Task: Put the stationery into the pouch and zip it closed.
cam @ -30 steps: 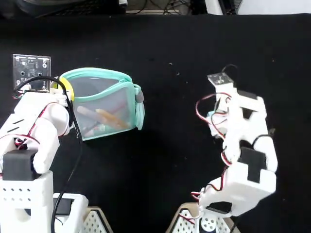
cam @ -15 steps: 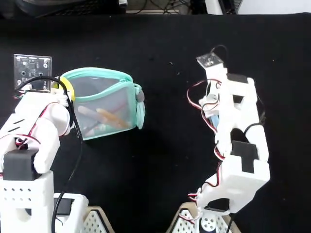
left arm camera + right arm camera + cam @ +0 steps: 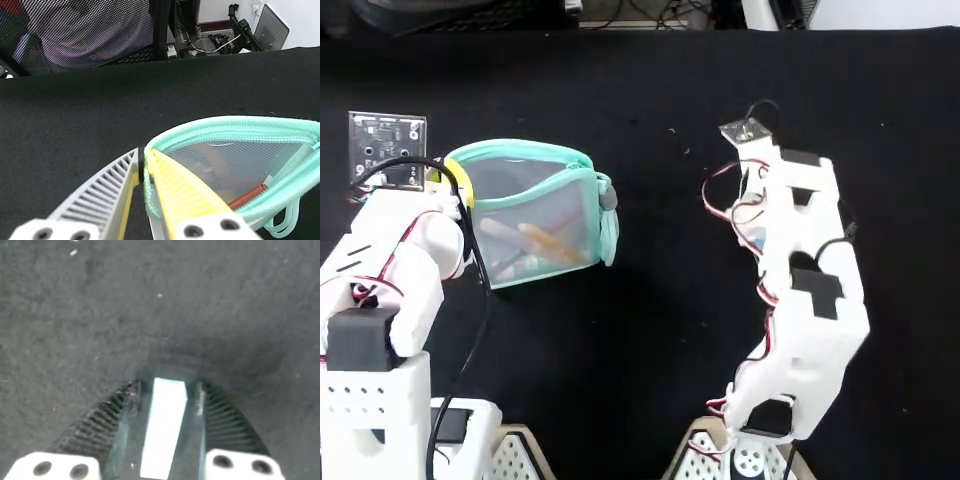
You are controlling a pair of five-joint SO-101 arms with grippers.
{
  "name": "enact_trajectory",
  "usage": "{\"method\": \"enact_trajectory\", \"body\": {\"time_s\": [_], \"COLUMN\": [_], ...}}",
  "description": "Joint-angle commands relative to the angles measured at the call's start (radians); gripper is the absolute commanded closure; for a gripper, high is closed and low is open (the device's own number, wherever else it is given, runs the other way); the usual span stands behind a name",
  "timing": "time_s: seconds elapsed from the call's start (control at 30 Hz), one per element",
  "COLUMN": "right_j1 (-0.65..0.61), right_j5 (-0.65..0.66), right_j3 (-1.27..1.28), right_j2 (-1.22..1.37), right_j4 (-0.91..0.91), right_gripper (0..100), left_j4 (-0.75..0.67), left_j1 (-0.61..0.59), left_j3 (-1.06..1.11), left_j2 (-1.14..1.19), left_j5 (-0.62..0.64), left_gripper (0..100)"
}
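1. Pouch (image 3: 535, 195): it is mint green with see-through sides. It lies on the left part of the black table (image 3: 670, 80).
2. The pouch's zip is open, and its mouth gapes wide.
3. Some stationery is already inside. An orange pen (image 3: 552, 245) lies slanted in there, with a pale stick (image 3: 498, 229) just beside it.
4. The left gripper (image 3: 144, 159) has one grey finger and one yellow finger. They are pressed together on the green zip edge at one end of the pouch's mouth, so they are pinching the pouch.
5. The right gripper (image 3: 166, 386) is well apart from the pouch, over on the right side of the table. It points down, close over the black cloth.
6. A small pale blue block (image 3: 162, 432) sits between the right gripper's two dark fingers. They are open with a gap on both of its sides, so it is not pinching the block.
7. A small black square camera board is mounted on the left arm. It is just beside the pouch.
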Motion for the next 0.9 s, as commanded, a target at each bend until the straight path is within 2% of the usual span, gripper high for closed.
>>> {"method": "enact_trajectory", "body": {"time_s": [0.0,0.1,0.37,0.57,0.87], "right_j1": [-0.006,-0.020,-0.028,-0.025,-0.157], "right_j5": [-0.008,-0.008,-0.009,-0.021,-0.195], "right_j3": [-0.070,-0.091,-0.093,0.002,0.180], "right_j2": [0.013,-0.001,-0.133,-0.487,-1.076], "right_j4": [0.023,0.054,0.127,0.180,0.068], "right_gripper": [91.0,96.8,98.6,98.6,98.6], "left_j4": [0.015,0.014,0.015,0.017,0.012], "left_j1": [0.004,0.004,0.005,0.007,0.007], "left_j3": [0.188,0.186,0.185,0.185,0.193], "left_j2": [0.028,0.028,0.028,0.028,0.028], "left_j5": [-0.006,-0.006,-0.006,-0.006,-0.006], "left_gripper": [97,97,97,97,97]}}
